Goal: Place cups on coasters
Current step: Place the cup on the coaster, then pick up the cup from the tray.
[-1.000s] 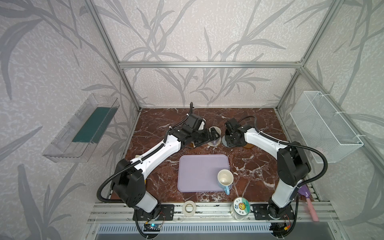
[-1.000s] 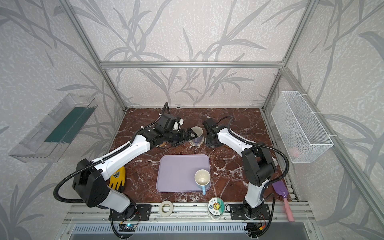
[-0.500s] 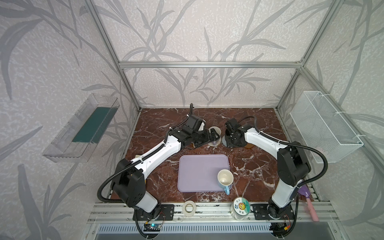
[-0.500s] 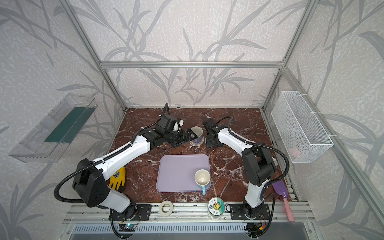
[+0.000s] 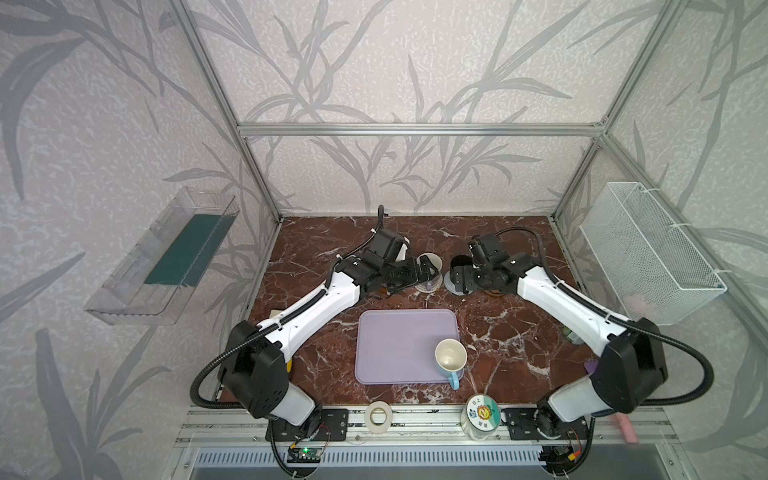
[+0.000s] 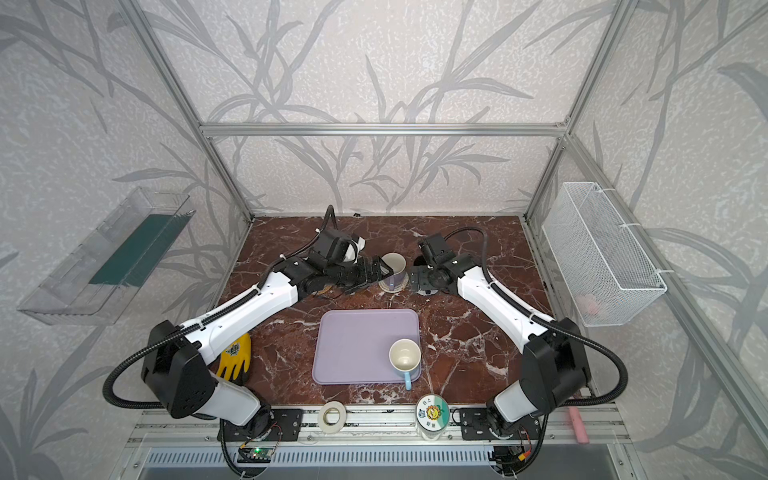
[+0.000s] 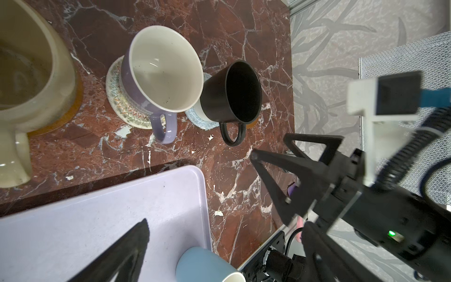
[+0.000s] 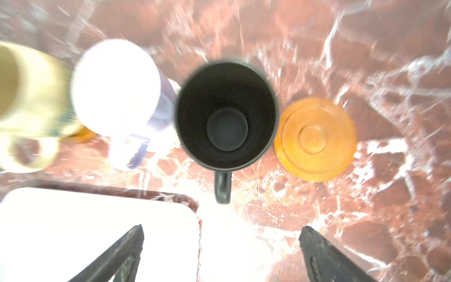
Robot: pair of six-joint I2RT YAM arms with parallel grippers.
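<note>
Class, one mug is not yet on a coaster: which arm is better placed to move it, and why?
Right. The light blue mug stands on the lavender tray's right side, the empty wooden coaster lies just ahead of the right gripper, and that gripper's jaws are open and empty.

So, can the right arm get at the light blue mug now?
Probably yes: the right gripper is open and empty, and bare tray and table lie between it and the light blue mug.

— What will you lose beside the black mug [image 8: 227, 117]?
— Your lavender mug [image 8: 117, 83], a small gap from it, is blown out and blurred. Beyond that, the picture's edge cuts off the beige mug [image 8: 29, 97].
</note>
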